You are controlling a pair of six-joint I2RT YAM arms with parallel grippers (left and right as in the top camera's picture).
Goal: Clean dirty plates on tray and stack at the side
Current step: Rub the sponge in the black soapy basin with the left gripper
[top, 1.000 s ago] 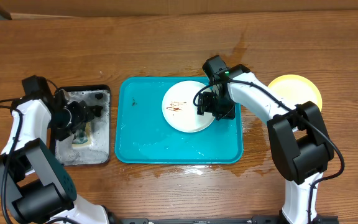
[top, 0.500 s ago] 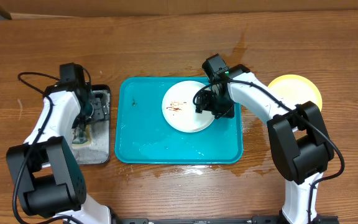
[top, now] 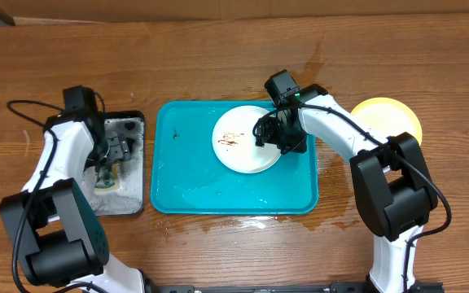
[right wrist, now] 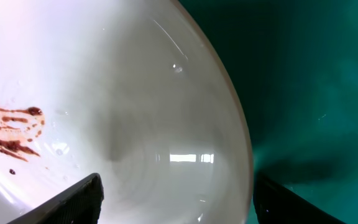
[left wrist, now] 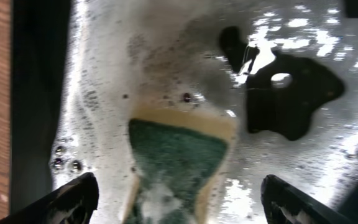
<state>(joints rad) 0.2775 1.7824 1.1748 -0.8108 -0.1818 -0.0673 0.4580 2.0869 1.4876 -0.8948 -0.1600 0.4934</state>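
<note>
A white plate (top: 243,140) with brown smears (top: 231,139) lies at the back right of the turquoise tray (top: 194,179). My right gripper (top: 277,134) hangs open over the plate's right edge. In the right wrist view its fingers (right wrist: 73,200) stand wide apart on either side of the plate's rim (right wrist: 244,155), with the smears (right wrist: 11,132) at the left. A pale yellow plate (top: 393,115) rests on the table to the right. My left gripper (top: 114,150) is open just above the green and yellow sponge (left wrist: 179,152).
The sponge (top: 104,181) lies in foamy water in a small black tray (top: 133,203) left of the turquoise tray. Water is spilled on the wood (top: 234,224) around the turquoise tray's front and right side. Cardboard edges line the table's back.
My left arm swung right and partly back, its gripper staying over the black tray and ending about where it began. The right gripper barely moved on the plate's edge.
</note>
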